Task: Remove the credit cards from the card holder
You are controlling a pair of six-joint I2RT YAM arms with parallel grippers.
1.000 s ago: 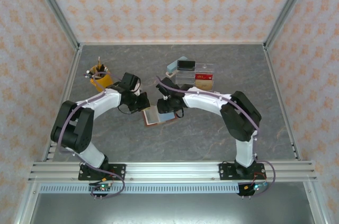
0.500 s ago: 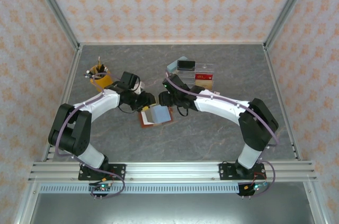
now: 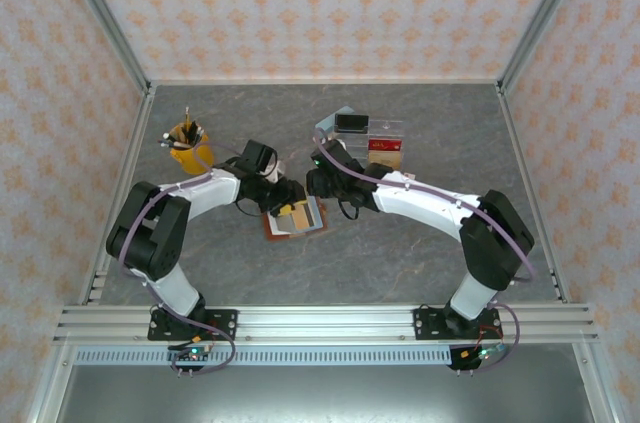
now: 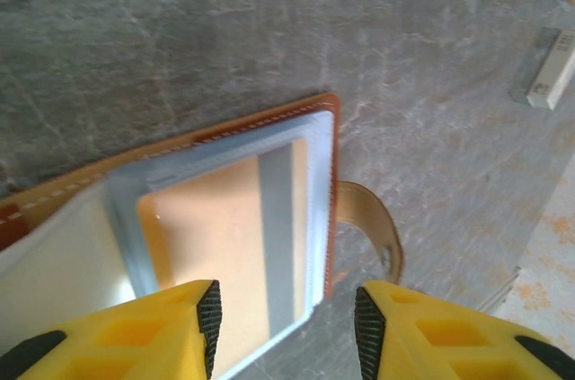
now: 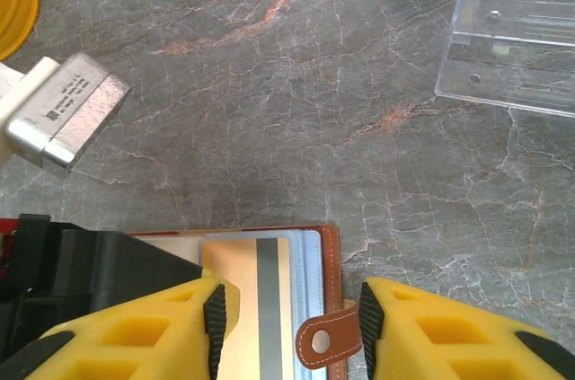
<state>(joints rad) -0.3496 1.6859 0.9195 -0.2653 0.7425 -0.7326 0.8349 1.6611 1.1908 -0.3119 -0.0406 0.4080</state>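
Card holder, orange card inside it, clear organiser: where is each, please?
card holder (image 4: 225,136), left wrist view, brown stitched edge.
orange card (image 4: 202,245), left wrist view, plain orange face.
clear organiser (image 5: 526,34), right wrist view, flat panel.

Yellow cup (image 3: 190,157), clear organiser (image 3: 392,129)

The open wallet (image 3: 308,219) lies flat on the grey table (image 3: 400,253). The left gripper (image 3: 287,204) and the right gripper (image 3: 319,190) hang over its far edge, close together.
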